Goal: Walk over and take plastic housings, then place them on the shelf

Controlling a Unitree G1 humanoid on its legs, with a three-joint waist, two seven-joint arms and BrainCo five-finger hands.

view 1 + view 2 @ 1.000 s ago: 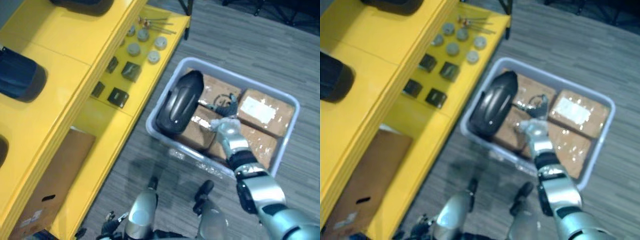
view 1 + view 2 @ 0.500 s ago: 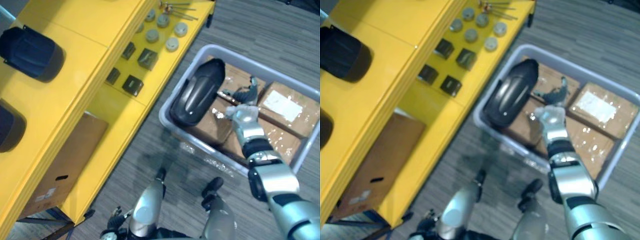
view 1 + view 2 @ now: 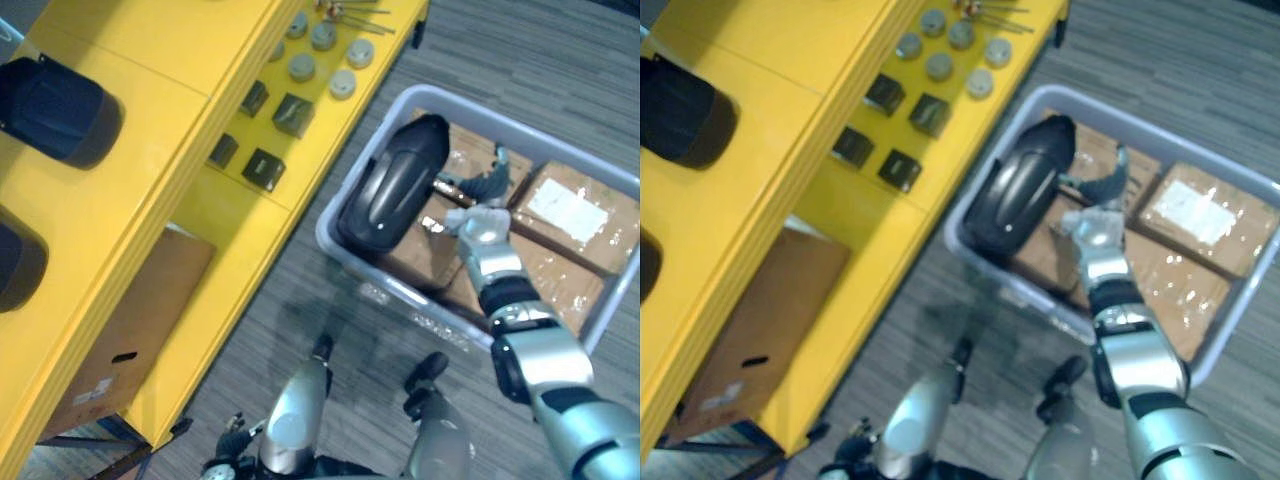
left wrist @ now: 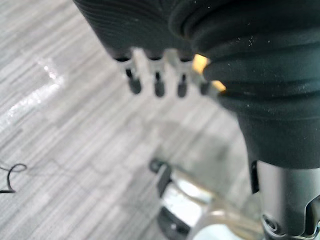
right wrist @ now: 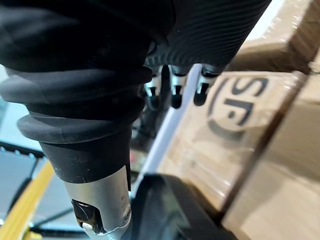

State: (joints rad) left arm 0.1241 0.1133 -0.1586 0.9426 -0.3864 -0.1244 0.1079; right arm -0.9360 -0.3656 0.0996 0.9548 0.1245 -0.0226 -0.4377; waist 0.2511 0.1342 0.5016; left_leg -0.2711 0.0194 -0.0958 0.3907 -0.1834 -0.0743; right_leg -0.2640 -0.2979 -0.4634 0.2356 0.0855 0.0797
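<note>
Fingers spread just beside black housing; boxes crowd bin.

A pale grey plastic bin sits on the grey plank-patterned floor. Brown cardboard boxes lie flat side by side inside it. The far right box bears a white label, and the nearer box shows glossy tape. Left of the bin lie four dark square blocks: one block beside another, and nearer, another two side by side. Beyond them grey round discs sit in a loose cluster, with thin metal rods past the farthest discs. Lower left, a flat brown carton has a slot handle and a small white sticker.
</note>
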